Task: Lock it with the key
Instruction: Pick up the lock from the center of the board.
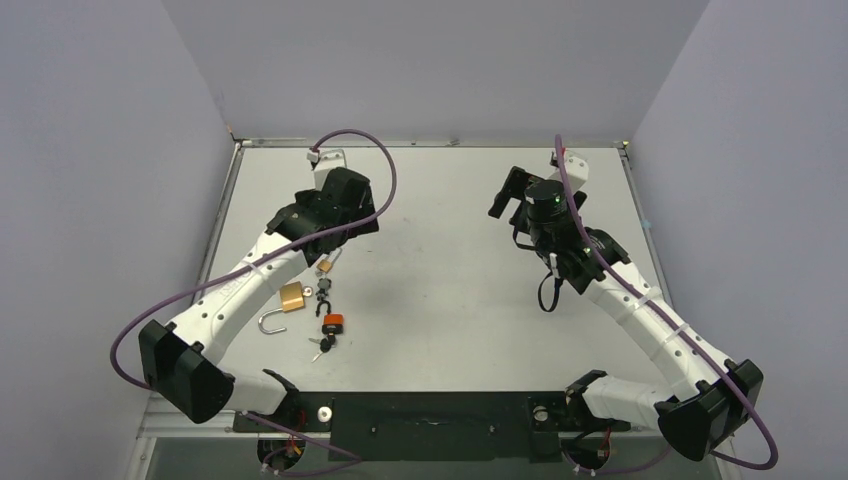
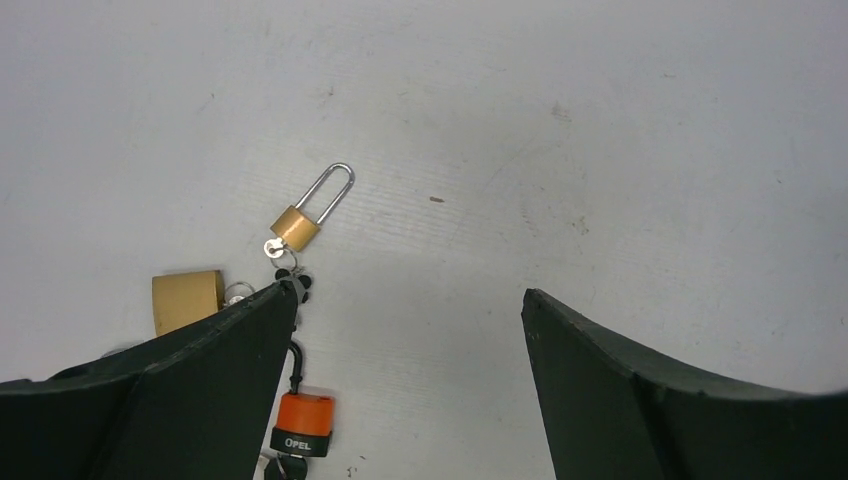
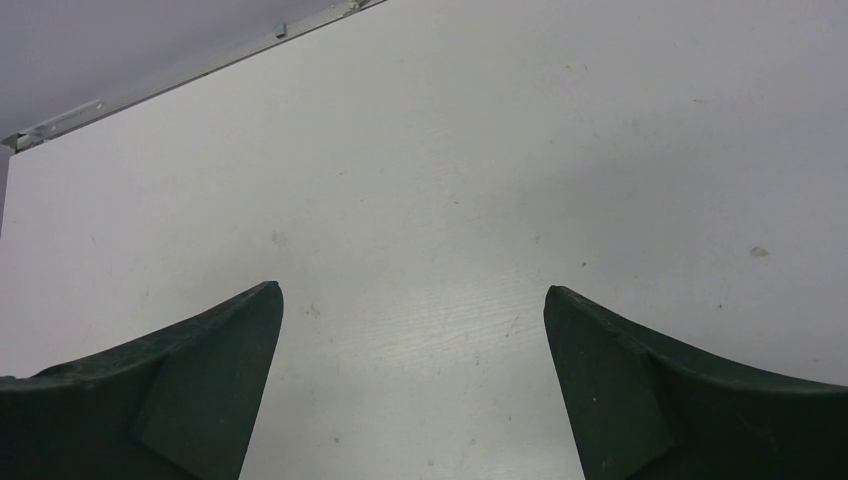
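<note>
Three padlocks lie in a cluster on the white table. A small brass padlock [image 2: 296, 228] with a long shackle has a key [image 2: 274, 248] in its base; it also shows in the top view [image 1: 325, 265]. A larger brass padlock [image 1: 292, 297] lies with its shackle swung open; in the left wrist view it [image 2: 185, 300] is partly hidden by my finger. An orange padlock [image 2: 303, 420] marked OPEL has keys below it [image 1: 322, 345]. My left gripper [image 2: 410, 295] is open and empty, hovering above the table just right of the cluster. My right gripper [image 3: 413, 290] is open and empty over bare table.
The table's metal back edge [image 3: 180, 75] shows in the right wrist view. Grey walls enclose the table on three sides. The right arm [image 1: 560, 225] hovers at the back right, far from the padlocks.
</note>
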Motion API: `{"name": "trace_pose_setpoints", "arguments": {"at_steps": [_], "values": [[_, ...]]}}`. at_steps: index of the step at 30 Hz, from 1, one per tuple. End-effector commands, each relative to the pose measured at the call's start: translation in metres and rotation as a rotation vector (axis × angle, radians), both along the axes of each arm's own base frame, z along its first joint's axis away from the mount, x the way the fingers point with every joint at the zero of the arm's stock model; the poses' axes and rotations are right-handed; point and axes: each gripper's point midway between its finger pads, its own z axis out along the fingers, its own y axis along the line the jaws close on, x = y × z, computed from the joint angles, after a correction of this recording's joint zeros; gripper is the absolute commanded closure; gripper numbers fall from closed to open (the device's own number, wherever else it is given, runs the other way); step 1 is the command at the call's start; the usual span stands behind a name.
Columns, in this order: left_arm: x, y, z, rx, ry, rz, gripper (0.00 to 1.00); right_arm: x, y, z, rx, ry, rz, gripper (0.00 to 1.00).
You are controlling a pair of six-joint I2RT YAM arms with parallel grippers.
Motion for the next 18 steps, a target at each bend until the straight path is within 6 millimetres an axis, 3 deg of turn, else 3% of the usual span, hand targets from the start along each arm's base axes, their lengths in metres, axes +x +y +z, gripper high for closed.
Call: {"name": "trace_pose_setpoints", "arguments": {"at_steps": [1, 11, 18], "values": [[-0.004, 0.019, -0.017, -0.057, 0.045, 0.089, 0.18, 0.003, 0.009, 0.006, 0.039, -0.033, 0.025, 0.0], [-0.014, 0.069, -0.103, -0.147, 0.22, 0.242, 0.19, 0.005, 0.022, -0.006, 0.049, -0.002, 0.08, 0.01], [-0.045, 0.076, -0.147, -0.235, 0.318, 0.364, 0.2, 0.002, 0.022, -0.021, 0.045, 0.021, 0.087, 0.01]]}}
